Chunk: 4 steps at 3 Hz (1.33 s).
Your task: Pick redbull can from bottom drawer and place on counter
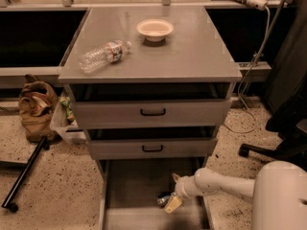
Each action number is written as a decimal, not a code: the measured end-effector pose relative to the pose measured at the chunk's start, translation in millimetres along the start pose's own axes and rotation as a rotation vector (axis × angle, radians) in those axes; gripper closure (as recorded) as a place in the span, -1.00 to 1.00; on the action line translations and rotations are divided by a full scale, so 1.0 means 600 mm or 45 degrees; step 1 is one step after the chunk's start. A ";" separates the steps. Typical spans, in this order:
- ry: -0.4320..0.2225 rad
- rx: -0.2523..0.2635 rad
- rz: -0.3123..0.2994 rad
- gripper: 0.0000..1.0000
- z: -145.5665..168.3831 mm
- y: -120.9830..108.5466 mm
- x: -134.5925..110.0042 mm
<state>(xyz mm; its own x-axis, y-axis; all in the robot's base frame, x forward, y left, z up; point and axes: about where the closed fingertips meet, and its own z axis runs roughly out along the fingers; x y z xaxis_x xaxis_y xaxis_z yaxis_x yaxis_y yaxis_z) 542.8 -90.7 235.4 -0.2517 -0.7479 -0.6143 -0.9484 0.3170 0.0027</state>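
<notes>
The bottom drawer (pixel 139 186) is pulled out, a wide shallow grey tray under two black-handled drawers. The redbull can (pixel 163 199) is a small dark-marked silver shape lying near the drawer's middle. My gripper (pixel 173 194) reaches in from the right on a white arm and sits right at the can, touching or nearly touching it. The counter (pixel 192 51) is the flat grey cabinet top above.
A clear plastic bottle (pixel 103 55) lies on its side on the counter's left, and a cream bowl (pixel 155 29) stands at the back middle. A brown bag (pixel 36 107) and a black pole (pixel 24 174) are on the floor to the left. A chair base (pixel 273 150) is at the right.
</notes>
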 end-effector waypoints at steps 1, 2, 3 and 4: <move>-0.042 -0.020 0.015 -1.00 0.017 -0.014 0.020; -0.056 -0.061 0.021 -1.00 0.035 -0.034 0.035; -0.054 -0.117 0.026 -1.00 0.065 -0.049 0.047; -0.040 -0.163 0.029 -1.00 0.095 -0.057 0.056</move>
<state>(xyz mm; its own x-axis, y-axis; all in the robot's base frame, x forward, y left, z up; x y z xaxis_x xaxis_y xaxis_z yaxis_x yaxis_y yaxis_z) 577.8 -93.4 170.0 -0.2689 -0.7220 -0.6375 -0.9599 0.2550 0.1162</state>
